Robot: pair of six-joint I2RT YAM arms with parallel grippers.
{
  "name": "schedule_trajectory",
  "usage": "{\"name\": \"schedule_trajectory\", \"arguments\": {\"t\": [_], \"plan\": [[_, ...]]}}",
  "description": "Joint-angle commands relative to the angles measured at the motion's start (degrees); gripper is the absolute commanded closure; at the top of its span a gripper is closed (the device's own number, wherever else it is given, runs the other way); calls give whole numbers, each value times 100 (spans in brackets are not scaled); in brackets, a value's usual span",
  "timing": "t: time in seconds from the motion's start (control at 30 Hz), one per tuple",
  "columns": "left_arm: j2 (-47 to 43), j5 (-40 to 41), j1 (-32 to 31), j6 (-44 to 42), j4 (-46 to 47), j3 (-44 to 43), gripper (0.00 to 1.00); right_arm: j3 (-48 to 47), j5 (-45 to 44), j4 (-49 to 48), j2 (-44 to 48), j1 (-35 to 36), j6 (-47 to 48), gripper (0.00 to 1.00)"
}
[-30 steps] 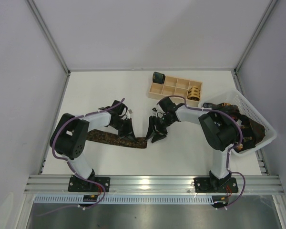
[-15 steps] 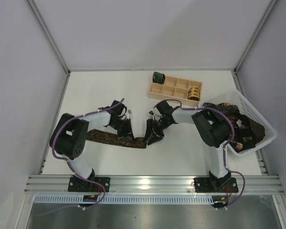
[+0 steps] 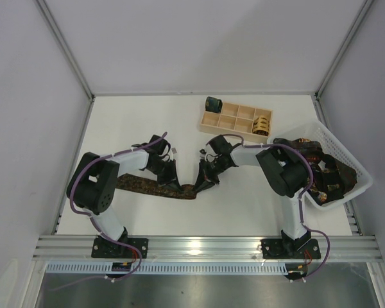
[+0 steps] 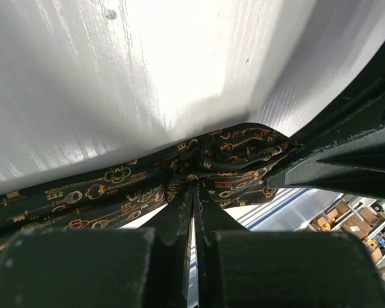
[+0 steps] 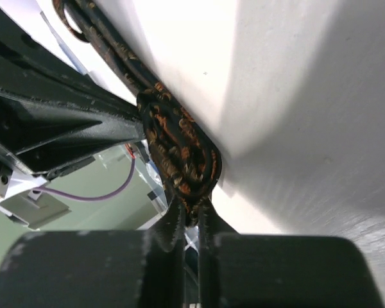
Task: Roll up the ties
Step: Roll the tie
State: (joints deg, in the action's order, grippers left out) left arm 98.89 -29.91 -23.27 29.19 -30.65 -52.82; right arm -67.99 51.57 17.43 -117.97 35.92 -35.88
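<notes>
At the bottom of the overhead view, two arm bases stand side by side, one arm reaching up and inward from each. Just above them, in the lower middle of the frame, one tie [image 3: 141, 185] lies flat on the white table [image 3: 179, 122], running from lower left toward the centre. It is dark with a small gold-orange key pattern.

The left gripper [image 3: 171, 179] comes down on the tie near its right end. In the left wrist view its two fingers are pressed together at bottom centre, pinching a bunched fold of the fabric [image 4: 231, 154], and the right arm's dark fingers [image 4: 333, 160] fill the right edge.

The right gripper [image 3: 203, 185] meets the tie's right tip, just beside the left one. In the right wrist view its two fingers are closed on the rounded end of the tie [image 5: 179, 154] at lower centre, and the strip runs off to the upper left.

At the right edge of the overhead view, one white mesh basket [image 3: 366, 183] holds a heap of ties [image 3: 330, 173], too tangled to count.

Farther back, upper centre-right, sits one pale wooden tray [image 3: 234, 119] of small compartments. It holds two rolls: a dark green roll [image 3: 213, 102] at its upper left corner and a tan-gold roll [image 3: 262, 122] at its right end.
</notes>
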Motion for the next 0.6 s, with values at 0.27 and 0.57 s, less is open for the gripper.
{"name": "schedule_trajectory", "arguments": {"t": [0.27,0.57], "plan": [[481,680,-547,-247,-336,-623,95,356,-393,155,942,-243,72,100],[921,469,-1092,-89,-318,-1187,95,365,-543,717,1453,-411,239,100]]}}
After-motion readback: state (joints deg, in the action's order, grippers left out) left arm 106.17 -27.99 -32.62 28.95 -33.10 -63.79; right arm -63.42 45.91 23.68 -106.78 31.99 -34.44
